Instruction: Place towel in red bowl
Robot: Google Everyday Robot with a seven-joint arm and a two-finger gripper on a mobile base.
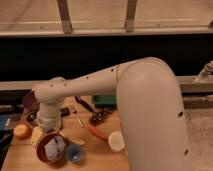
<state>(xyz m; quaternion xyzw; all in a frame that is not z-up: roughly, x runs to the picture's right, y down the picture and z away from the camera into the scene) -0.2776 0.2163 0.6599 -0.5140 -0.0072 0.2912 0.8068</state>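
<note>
The towel [54, 148] lies as a pale crumpled heap inside the red bowl [41, 155], at the near left of the wooden worktop [95, 150]. By the look of things the placing step is at or near its end: the cloth sits within the rim rather than draped over it.

The pincer [48, 131] is just above and behind the bowl, at the end of the white arm [90, 87] that reaches leftward from the robot's large body. Whether it is open, closed or gripping the towel cannot be told, since the wrist hides it.

If the cloth is free, the next move probably calls for a straight lift away from the bowl, without dragging the towel back out or nudging the neighbours.

Counted, there is one towel and one red bowl. Just right of the bowl stands one small blue cup [74, 154], and further right one white cup [116, 141]. One orange fruit [22, 131] rests at the left edge. One orange-red carrot-like thing [98, 132] lies between the cups, with one dark reddish cluster [99, 118] beyond it. A dark purple dish [30, 100] sits at the far left.
</note>
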